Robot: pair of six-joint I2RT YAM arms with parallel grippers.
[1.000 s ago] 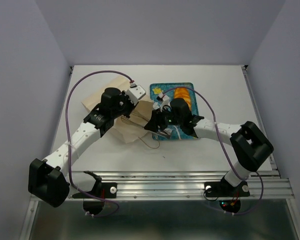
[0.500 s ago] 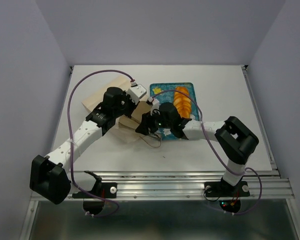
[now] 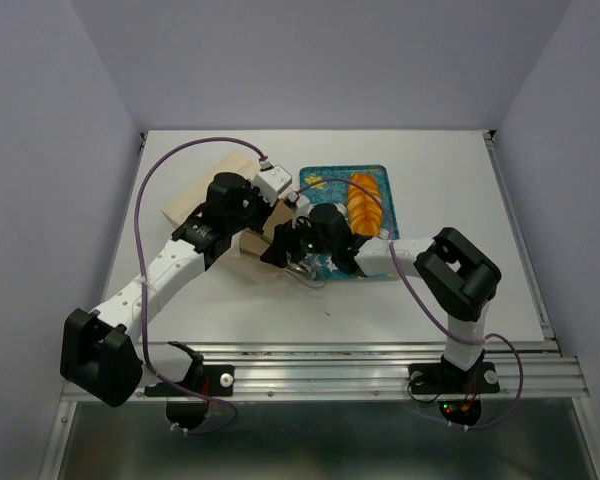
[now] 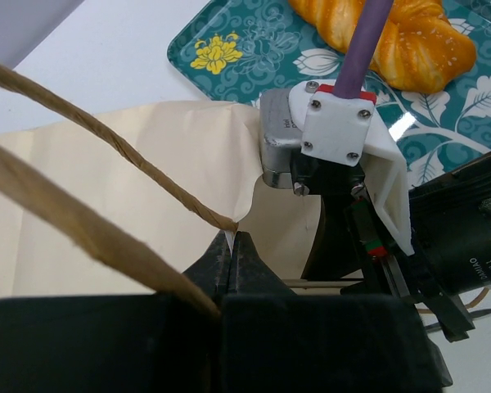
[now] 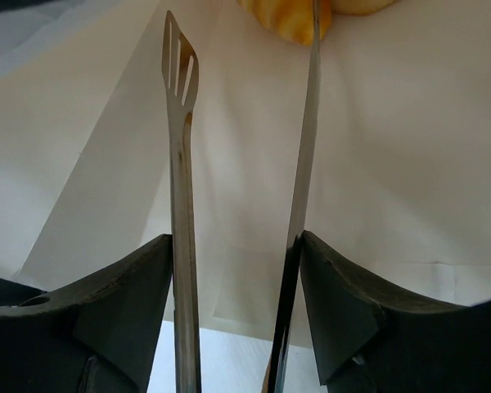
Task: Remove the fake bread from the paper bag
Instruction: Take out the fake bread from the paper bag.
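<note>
The pale beige paper bag [image 3: 205,200] lies on its side on the table. My left gripper [image 3: 259,216] is shut on the bag's rim [image 4: 231,233] beside a string handle [image 4: 106,164] and holds the mouth up. My right gripper [image 3: 288,246] holds metal tongs [image 5: 180,164], which reach inside the bag [image 5: 393,164]. The tong arms stand apart. A golden-orange bread [image 5: 286,20] lies deep in the bag between the tong tips; I cannot tell which piece it is. The long ridged loaf [image 3: 363,203] lies on the teal tray and shows in the left wrist view [image 4: 393,37].
The teal floral tray [image 3: 320,180] sits right of the bag, touching its mouth; it also shows in the left wrist view [image 4: 254,49]. The right wrist's camera block [image 4: 327,139] is close in front of my left fingers. Purple cables loop over both arms.
My right gripper has moved left from over the tray's near edge into the bag's mouth, tongs first. My left gripper has kept hold of the rim and barely shifted.
</note>
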